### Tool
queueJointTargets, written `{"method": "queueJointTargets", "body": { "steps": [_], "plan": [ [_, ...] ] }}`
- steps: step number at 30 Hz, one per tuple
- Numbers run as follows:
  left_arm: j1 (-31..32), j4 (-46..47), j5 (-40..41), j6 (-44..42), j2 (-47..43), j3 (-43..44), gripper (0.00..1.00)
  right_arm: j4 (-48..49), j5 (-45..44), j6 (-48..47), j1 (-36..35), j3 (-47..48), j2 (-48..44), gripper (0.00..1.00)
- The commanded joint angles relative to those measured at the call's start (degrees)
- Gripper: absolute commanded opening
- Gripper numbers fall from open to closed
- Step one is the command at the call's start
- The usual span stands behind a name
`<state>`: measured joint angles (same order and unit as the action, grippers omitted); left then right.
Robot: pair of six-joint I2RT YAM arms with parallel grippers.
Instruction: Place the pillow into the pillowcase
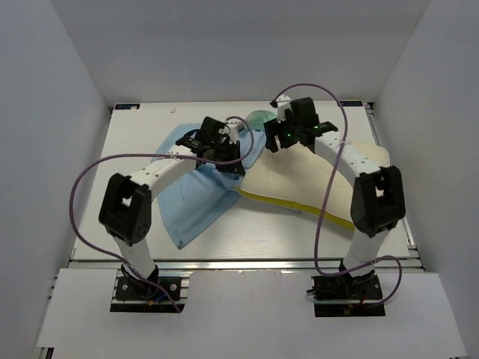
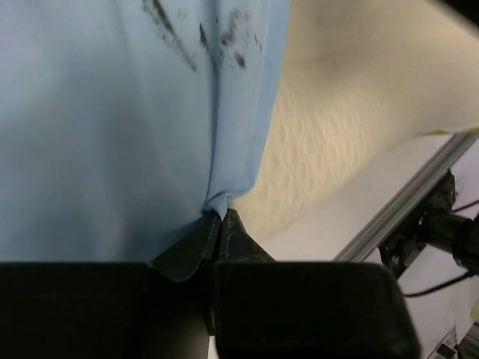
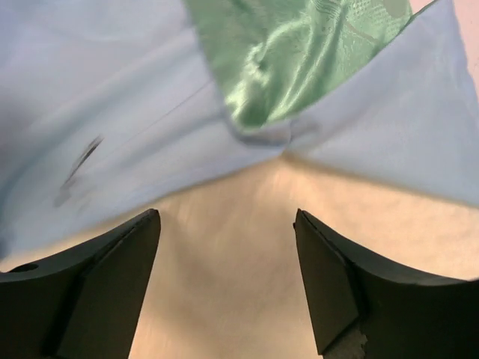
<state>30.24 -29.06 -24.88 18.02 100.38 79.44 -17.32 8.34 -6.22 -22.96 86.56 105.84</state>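
Purple cables loop up from the arm bases at the near edge of the desk. Just beyond them lies the pillowcase, its light blue face spread over the left half of the desk, with one corner pointing back toward us. To its right rests the pillow, cream-white and dimpled, with its yellow band showing along the near side. Most of it lies bare, and its far left part is covered by the blue cloth.

Farther in, we find the left hand closed tight. Its two fingers pinch a fold of the pillowcase's blue edge, right beside the pillow's surface. Dark smudges mark the cloth above the pinch.

Beyond that, the right hand sits over the pillow with its fingers spread wide and nothing between them. We cannot tell whether the fingertips touch the foam. Just past them, the blue rim of the pillowcase lies across the pillow. At the far end, a patch of its glossy mint green face shows where the cloth is turned back.
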Motion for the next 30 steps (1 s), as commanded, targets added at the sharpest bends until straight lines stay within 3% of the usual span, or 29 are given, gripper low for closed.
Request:
{"method": "queueJointTargets", "body": {
  "steps": [1, 6, 11, 17, 20, 24, 30],
  "plan": [
    [0.4, 3.1, -1.5, 2.2, 3.8, 4.5, 0.13, -4.0, 10.8, -5.6, 2.6, -2.0, -10.4, 0.78],
    [0.4, 5.3, -2.6, 4.8, 9.9, 12.7, 0.19, -11.8, 20.6, -13.6, 6.5, -4.4, -20.4, 0.82],
    [0.3, 5.9, -2.2, 6.2, 11.1, 18.4, 0.32, -17.9, 25.5, -31.3, 6.4, -14.0, -28.6, 0.89],
    [0.3, 3.2, 1.2, 5.9, 9.5, 23.2, 0.58, -6.7, 13.3, -35.6, -3.8, -31.4, -35.2, 0.89],
    [-0.3, 0.5, 3.7, 5.4, 6.9, 23.4, 0.62, -3.4, 7.0, -32.8, -7.9, -33.4, -33.9, 0.89],
    [-0.4, -2.0, 10.8, 3.0, -2.4, 17.5, 0.67, 2.4, -0.3, -28.9, -10.1, -34.2, -30.8, 0.89],
    [-0.4, -3.6, 22.9, 4.1, -22.7, -1.7, 0.78, 12.1, -11.0, -28.1, -11.3, -35.7, -25.9, 0.89]
  ]
}}
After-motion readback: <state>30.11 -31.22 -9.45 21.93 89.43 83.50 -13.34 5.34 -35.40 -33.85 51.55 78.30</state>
